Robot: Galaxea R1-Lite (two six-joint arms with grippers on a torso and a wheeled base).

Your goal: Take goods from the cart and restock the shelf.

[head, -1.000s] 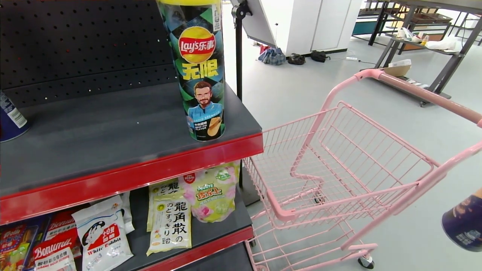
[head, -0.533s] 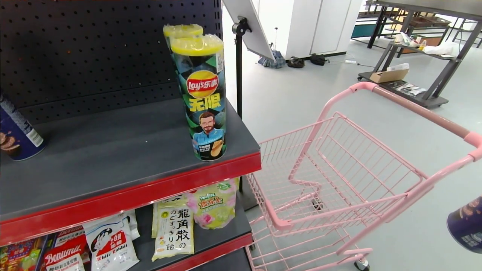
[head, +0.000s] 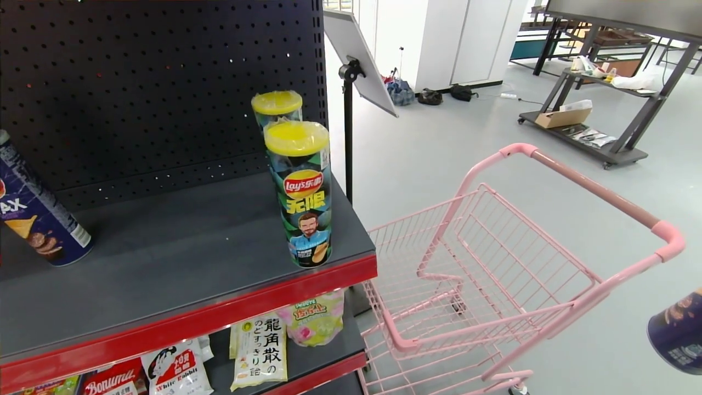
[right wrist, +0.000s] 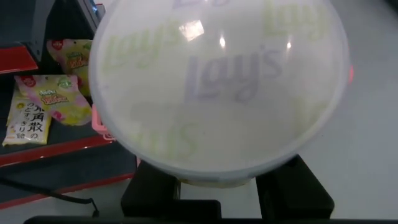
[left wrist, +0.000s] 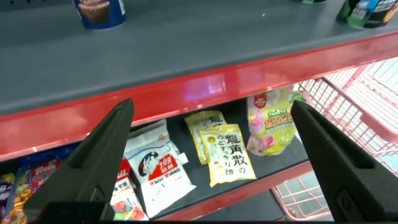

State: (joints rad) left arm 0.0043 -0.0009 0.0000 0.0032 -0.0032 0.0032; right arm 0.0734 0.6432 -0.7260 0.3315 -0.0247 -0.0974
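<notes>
A dark blue chip can hangs at the lower right edge of the head view, beside the pink cart. My right gripper is shut on it, and its pale lid faces the wrist camera. The cart's basket holds nothing that I can see. On the grey upper shelf board two green chip cans with yellow lids stand at the right end, one at the front and one behind it. My left gripper stands open in front of the shelf's red edge, holding nothing.
Another blue can stands at the left of the upper board. Snack bags lie on the lower shelf. A black pole with a tilted board stands between shelf and cart. Open floor lies behind the cart.
The head camera has moved: shelf and cart sit lower in the picture and the cans' lids have come into view. The held can keeps its place at the lower right edge.
</notes>
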